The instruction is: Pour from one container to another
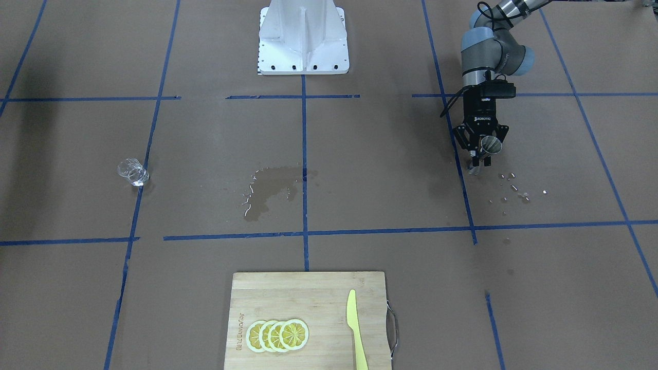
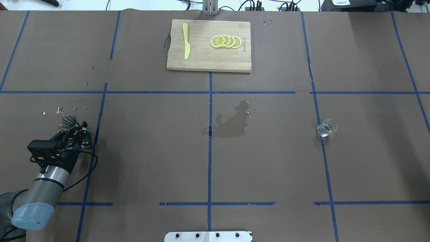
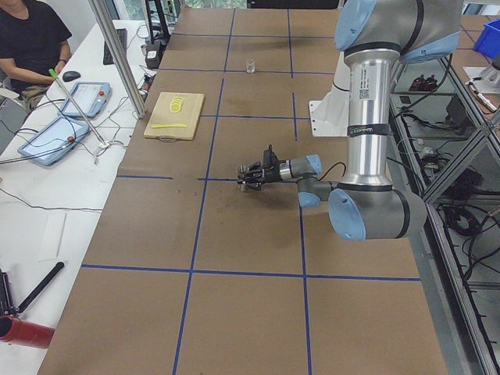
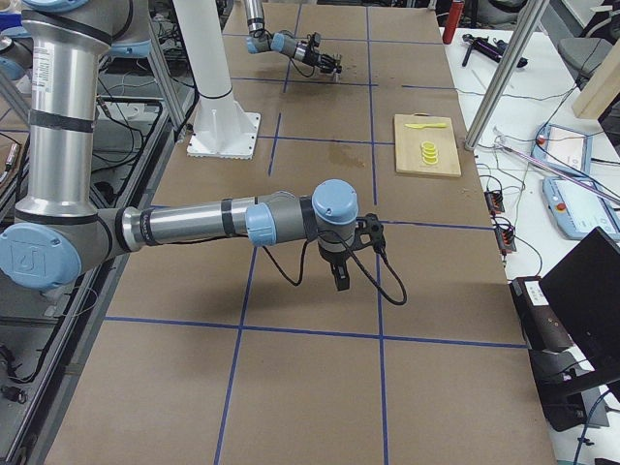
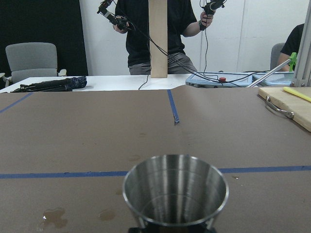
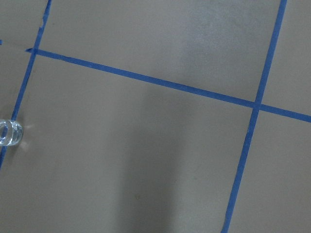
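The silver jigger (image 1: 491, 145) stands on the table with my left gripper (image 1: 480, 156) closing on its waist, its open mouth up. It fills the bottom of the left wrist view as a metal cone (image 5: 175, 194), and from overhead it appears at the far left (image 2: 69, 121). The small clear glass cup (image 2: 326, 128) stands alone on a blue tape line on the right side, also at the edge of the right wrist view (image 6: 8, 133). My right gripper (image 4: 339, 278) hangs over bare table and shows only in the right side view; it is open.
A wooden cutting board (image 2: 208, 60) with lemon slices (image 2: 225, 41) and a yellow knife (image 2: 185, 45) lies at the far edge. A wet patch (image 2: 231, 124) darkens the table's middle, and droplets (image 2: 60, 109) lie near the jigger. A person (image 5: 155, 34) stands beyond the table.
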Available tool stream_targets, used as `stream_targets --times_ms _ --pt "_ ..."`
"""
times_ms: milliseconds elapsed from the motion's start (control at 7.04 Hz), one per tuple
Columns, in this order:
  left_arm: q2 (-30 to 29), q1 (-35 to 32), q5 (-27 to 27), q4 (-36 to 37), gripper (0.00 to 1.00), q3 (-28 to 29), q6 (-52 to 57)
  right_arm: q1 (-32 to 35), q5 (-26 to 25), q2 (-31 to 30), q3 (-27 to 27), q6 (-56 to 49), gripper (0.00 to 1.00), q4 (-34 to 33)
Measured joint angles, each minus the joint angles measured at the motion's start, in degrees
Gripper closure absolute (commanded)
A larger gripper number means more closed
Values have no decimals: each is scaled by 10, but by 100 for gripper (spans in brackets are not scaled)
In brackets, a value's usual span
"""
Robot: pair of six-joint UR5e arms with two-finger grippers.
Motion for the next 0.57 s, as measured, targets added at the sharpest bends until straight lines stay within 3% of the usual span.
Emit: stream_targets --times_ms 284,568 --pt "0 -3 -1 -13 100 -8 23 0 0 0 1 1 0 3" --pt "-3 -11 -1 -83 100 -18 99 0 -1 0 1 2 0 20"
